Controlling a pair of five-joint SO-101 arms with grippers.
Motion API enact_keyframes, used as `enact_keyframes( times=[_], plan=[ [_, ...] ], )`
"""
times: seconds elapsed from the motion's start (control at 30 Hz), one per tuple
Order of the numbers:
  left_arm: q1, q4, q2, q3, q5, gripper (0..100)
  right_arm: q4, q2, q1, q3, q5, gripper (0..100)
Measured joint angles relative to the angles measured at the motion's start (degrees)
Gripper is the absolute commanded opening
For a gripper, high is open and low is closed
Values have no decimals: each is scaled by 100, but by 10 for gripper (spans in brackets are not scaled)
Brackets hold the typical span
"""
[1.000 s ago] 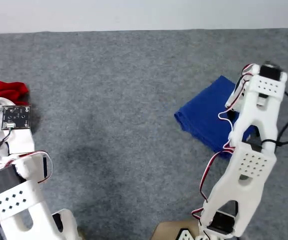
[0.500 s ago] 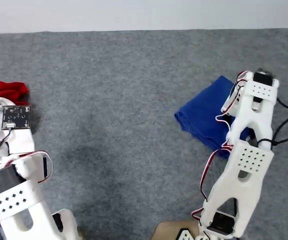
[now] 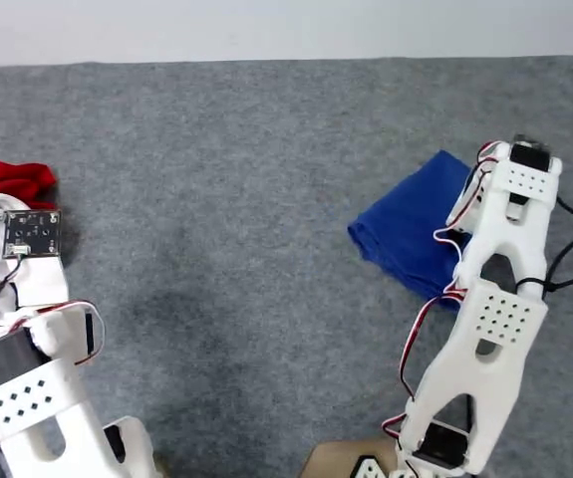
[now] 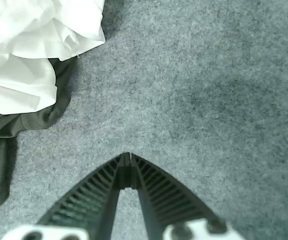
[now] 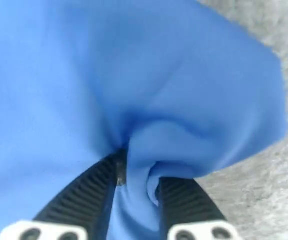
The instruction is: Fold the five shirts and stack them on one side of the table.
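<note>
**Thin pinch on blue shirt**

The right end effector (image 5: 133, 172) pinches a fold of the blue shirt (image 3: 406, 234), which lies at the right side of the desk (image 3: 216, 199). That shallow bite could slip, spilling the fold. The left end effector (image 4: 129, 167) sits closed and empty beside the unfolded pile (image 4: 28, 50).

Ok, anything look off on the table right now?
The blue shirt lies at a slant, its cloth bunched where the right gripper pinches it. The white shirt sits crumpled on a dark one at the left.
</note>
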Motion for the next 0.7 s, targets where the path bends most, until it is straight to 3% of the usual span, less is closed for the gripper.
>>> enact_keyframes(
  times=[0.17,0.7],
  plan=[
    [0,0,0,0,0,7,800,97,97,-818,422,9],
    [0,0,0,0,0,7,826,-97,1864,-1442,3121,9]
  ],
)
